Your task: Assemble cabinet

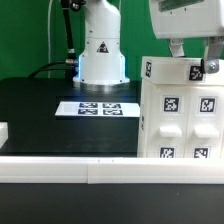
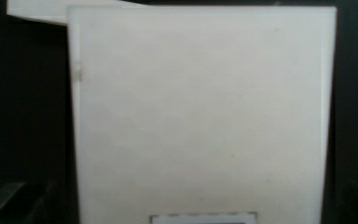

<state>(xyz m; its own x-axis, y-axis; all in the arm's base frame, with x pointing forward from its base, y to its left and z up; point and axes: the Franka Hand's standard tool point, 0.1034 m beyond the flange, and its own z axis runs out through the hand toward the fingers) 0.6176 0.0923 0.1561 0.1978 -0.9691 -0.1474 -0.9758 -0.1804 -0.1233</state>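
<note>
The cabinet (image 1: 180, 115) is a tall white box with black-and-white tags, standing at the exterior view's right on the black table. Its front shows two columns of tagged panels. My gripper (image 1: 195, 58) hangs straight over the cabinet's top edge, with its fingers reaching down to that edge. In the wrist view a plain white face of the cabinet (image 2: 194, 100) fills nearly the whole picture, and the gripper (image 2: 194, 216) straddles it. One dark finger (image 2: 9, 205) shows beside the white face with a black gap between them. The jaws look open.
The marker board (image 1: 100, 108) lies flat in the middle of the black table. The white robot base (image 1: 100, 50) with a triangle sticker stands behind it. A long white rail (image 1: 70, 170) edges the table's front. A small white block (image 1: 3, 131) sits at the left edge.
</note>
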